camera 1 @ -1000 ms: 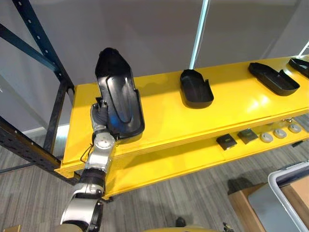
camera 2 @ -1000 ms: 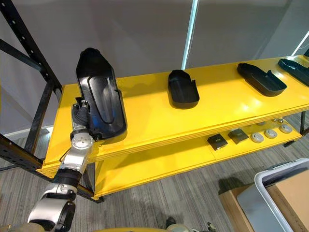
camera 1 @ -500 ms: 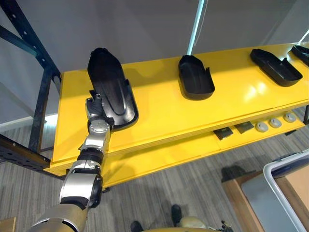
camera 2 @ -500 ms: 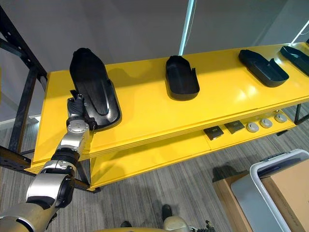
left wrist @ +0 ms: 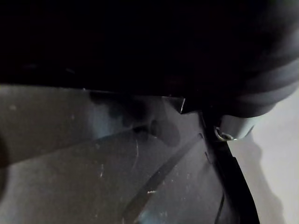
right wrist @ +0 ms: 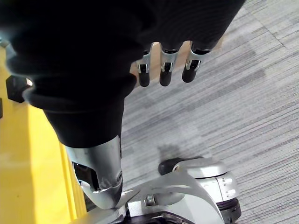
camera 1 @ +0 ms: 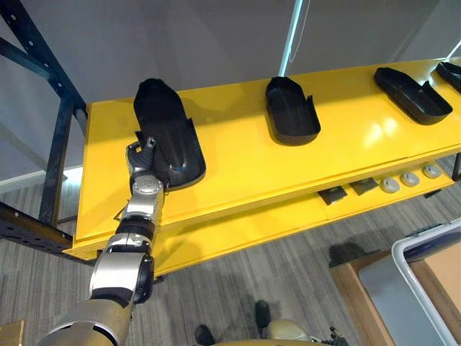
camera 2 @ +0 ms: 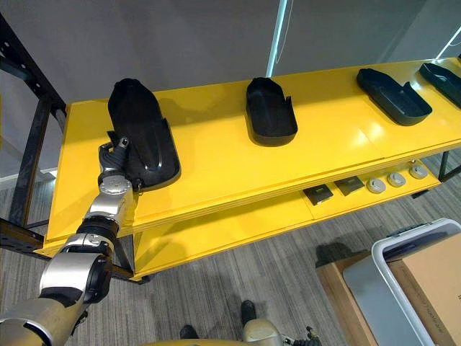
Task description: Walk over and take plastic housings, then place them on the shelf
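A long black plastic housing (camera 1: 167,133) lies hollow side up on the left part of the yellow shelf top (camera 1: 238,155). My left hand (camera 1: 140,156) sits at its near left rim, touching it, with the thumb raised clear of the rim and the fingers relaxed. The left wrist view shows the housing's dark inner surface (left wrist: 117,177) from very close. My right hand (right wrist: 166,70) hangs beside me over the grey floor, fingers straight and empty.
More black housings rest on the same shelf top: one in the middle (camera 1: 292,112), one to the right (camera 1: 412,95), one at the far right edge (camera 1: 450,72). Small parts (camera 1: 389,186) lie on the lower shelf. A grey tote (camera 1: 425,267) stands on the floor at right. A dark rack upright (camera 1: 43,65) stands left.
The housing has gone from steeply tilted in my left hand to lying flat on the shelf top. The hand's grip has loosened. The camera shifted a little.
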Robot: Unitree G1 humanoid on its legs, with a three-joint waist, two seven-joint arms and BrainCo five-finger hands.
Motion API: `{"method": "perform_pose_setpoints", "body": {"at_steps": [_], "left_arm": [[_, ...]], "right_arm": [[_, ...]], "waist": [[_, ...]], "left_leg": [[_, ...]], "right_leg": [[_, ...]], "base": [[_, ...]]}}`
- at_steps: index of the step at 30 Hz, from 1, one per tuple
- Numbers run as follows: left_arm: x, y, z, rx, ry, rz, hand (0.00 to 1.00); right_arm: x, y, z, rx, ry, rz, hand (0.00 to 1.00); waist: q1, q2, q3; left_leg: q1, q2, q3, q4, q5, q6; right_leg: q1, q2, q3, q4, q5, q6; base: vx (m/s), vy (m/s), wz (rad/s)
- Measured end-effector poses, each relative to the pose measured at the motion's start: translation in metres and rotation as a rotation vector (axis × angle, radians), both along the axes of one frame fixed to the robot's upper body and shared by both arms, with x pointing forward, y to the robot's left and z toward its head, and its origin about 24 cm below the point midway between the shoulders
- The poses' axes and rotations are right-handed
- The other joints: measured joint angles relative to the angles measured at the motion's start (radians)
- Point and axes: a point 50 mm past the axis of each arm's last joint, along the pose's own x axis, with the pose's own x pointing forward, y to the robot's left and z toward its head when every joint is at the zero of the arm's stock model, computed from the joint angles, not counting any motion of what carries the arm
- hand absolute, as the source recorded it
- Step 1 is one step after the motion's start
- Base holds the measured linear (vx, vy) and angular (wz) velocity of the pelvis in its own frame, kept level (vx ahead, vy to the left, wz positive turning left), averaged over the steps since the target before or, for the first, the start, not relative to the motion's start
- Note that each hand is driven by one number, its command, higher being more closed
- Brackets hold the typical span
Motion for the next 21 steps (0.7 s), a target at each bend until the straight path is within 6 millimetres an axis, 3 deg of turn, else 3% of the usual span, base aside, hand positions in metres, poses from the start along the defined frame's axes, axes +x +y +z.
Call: {"method": "perform_pose_setpoints", "body": {"at_steps": [10, 21], "left_arm": [[0.001, -0.002, 0.004, 0.003, -0.020, 0.002, 0.00], [-0.006, -0.015, 0.047, 0.098, -0.254, 0.012, 0.00]], "right_arm": [[0.000, 0.000, 0.000, 0.004, 0.000, -0.007, 0.00], [-0.001, 0.000, 0.000, 0.003, 0.002, -0.006, 0.00]], "waist": [[0.001, 0.000, 0.000], [0.004, -0.001, 0.000]], "left_leg": [[0.009, 0.000, -0.006, 0.000, 0.002, -0.003], [0.009, 0.002, -0.009, 0.000, 0.006, -0.005]], "right_leg": [[0.013, -0.001, -0.006, 0.001, 0.000, 0.000], [0.014, 0.000, -0.012, 0.004, -0.001, 0.000]], "base": [[-0.05, -0.035, 0.02], [-0.04, -0.023, 0.01]]}}
